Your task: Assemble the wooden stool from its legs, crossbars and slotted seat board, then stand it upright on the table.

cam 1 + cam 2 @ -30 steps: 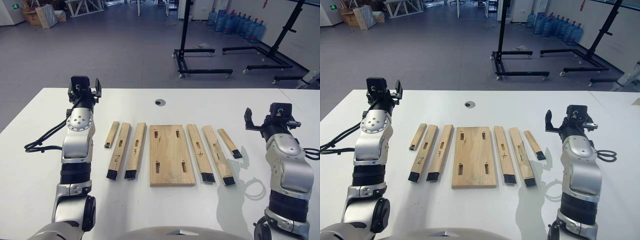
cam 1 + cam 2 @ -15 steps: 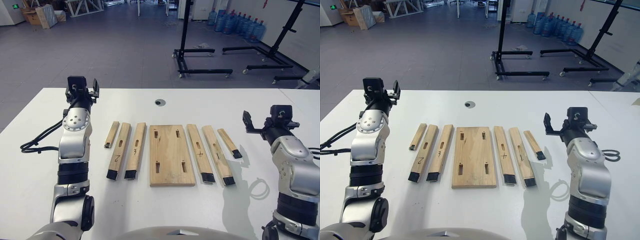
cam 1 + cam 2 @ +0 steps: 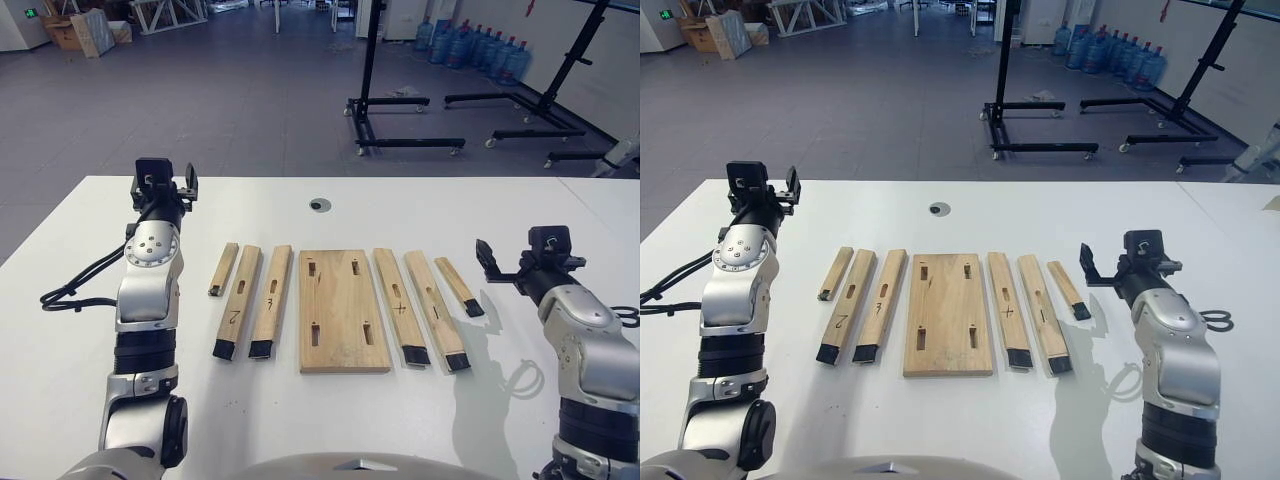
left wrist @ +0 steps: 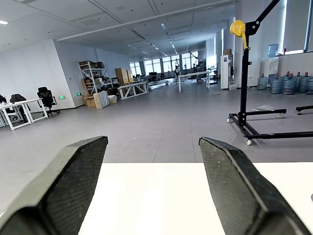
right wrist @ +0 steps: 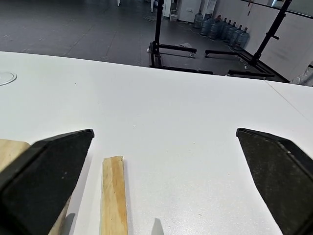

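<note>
The right gripper (image 5: 165,134), jaws spread wide, is hovering just right of the short crossbar (image 5: 113,196) — the row's rightmost piece, lying lengthwise near-to-far on the table (image 3: 420,205). The left gripper (image 4: 153,142), also gaping, is hanging well apart — the right arm seems nearer.

Four legs (image 3: 272,300), two crossbars (image 3: 223,269), one seat board (image 3: 340,300)

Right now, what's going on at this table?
Nothing is assembled yet. The flat rectangular wooden seat board with four slots lies on the white table. On each side of it are two long black-tipped wooden legs and a short wooden crossbar. The left jaws and right jaws are open and empty. The left hover beyond the left-hand pieces. The right hover beside the right-hand crossbar, clear of it.
</note>
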`<act>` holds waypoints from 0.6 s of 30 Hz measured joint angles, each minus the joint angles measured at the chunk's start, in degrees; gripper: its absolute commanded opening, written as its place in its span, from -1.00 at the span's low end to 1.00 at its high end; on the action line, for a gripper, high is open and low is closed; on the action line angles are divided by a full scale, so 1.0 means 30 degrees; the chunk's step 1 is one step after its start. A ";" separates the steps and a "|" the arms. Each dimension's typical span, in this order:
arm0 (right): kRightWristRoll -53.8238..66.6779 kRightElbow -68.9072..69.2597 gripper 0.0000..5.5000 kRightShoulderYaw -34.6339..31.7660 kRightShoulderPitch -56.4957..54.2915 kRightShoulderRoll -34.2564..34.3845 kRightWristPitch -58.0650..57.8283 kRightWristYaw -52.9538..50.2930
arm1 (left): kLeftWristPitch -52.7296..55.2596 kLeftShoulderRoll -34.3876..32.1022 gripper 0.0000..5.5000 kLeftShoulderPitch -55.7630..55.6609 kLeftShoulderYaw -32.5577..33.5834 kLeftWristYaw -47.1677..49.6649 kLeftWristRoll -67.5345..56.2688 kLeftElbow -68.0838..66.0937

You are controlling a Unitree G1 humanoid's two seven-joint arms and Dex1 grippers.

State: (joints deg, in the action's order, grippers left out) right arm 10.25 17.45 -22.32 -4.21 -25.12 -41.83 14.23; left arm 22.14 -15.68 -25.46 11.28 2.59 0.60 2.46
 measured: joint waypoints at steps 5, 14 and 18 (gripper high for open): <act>-0.0009 -0.1838 0.95 0.0679 0.0308 -0.1504 0.1055 0.1965 | -0.0001 -0.0016 0.24 0.0033 -0.0096 0.0005 0.0071 0.0112; 0.0434 -0.8034 0.95 0.2340 -0.0101 -0.3455 0.3832 0.6897 | -0.0009 -0.0043 0.24 0.0082 -0.0094 0.0043 0.0217 0.0287; 0.0548 -0.8670 0.95 0.2586 -0.0158 -0.3436 0.4526 0.7321 | -0.0014 -0.0046 0.24 0.0098 -0.0105 0.0036 0.0293 0.0341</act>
State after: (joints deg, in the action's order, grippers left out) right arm 11.89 -8.56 -14.56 -4.68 -35.43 -28.25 36.19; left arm 22.09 -15.82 -25.17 10.97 2.70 1.48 3.49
